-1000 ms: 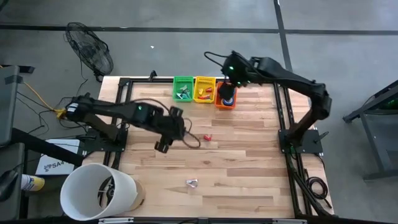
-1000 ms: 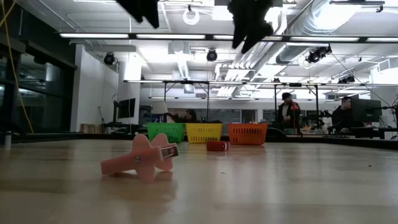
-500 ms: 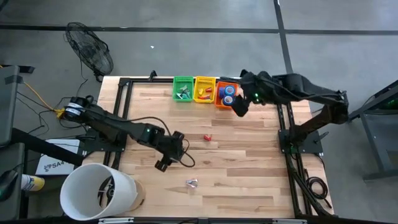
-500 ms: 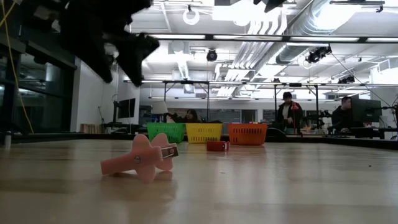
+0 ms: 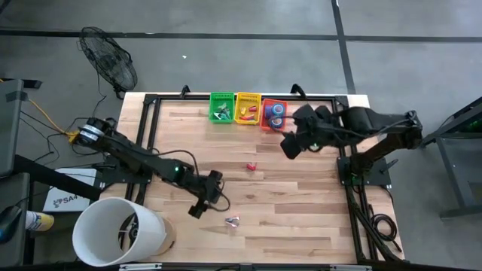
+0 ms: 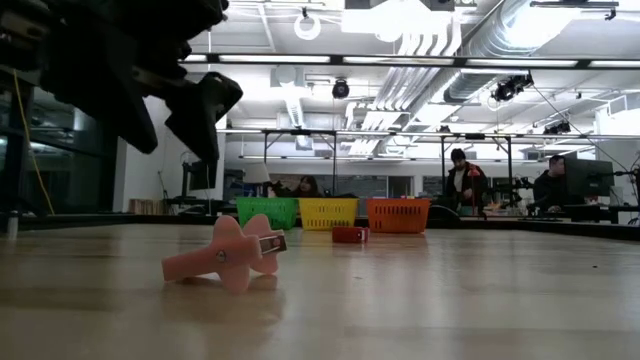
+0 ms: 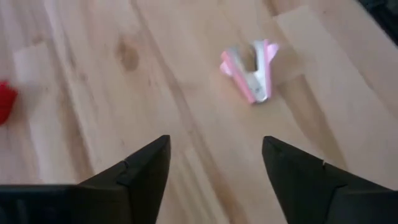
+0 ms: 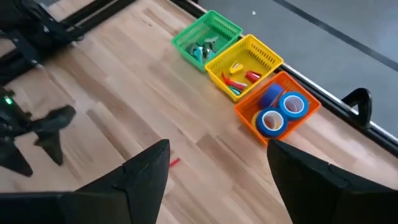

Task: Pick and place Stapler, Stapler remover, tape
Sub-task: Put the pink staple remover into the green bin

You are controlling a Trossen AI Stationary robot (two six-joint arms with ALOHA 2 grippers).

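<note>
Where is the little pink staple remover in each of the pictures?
High view: the pink staple remover lies on the table's near part, just right of the left pincer.
Low view: close up, left of centre.
Left wrist view: beyond the open fingers.
Right wrist view: not in it.
Shared landmark: the small red stapler.

Your wooden counter point(image 5: 301, 196) carries three baskets in a row at its far edge: green point(image 5: 221, 106), yellow point(image 5: 248, 108), orange point(image 5: 273, 114). A small red stapler point(image 5: 251, 165) lies mid-counter; a pink staple remover point(image 5: 233, 220) lies nearer the front edge.
</note>
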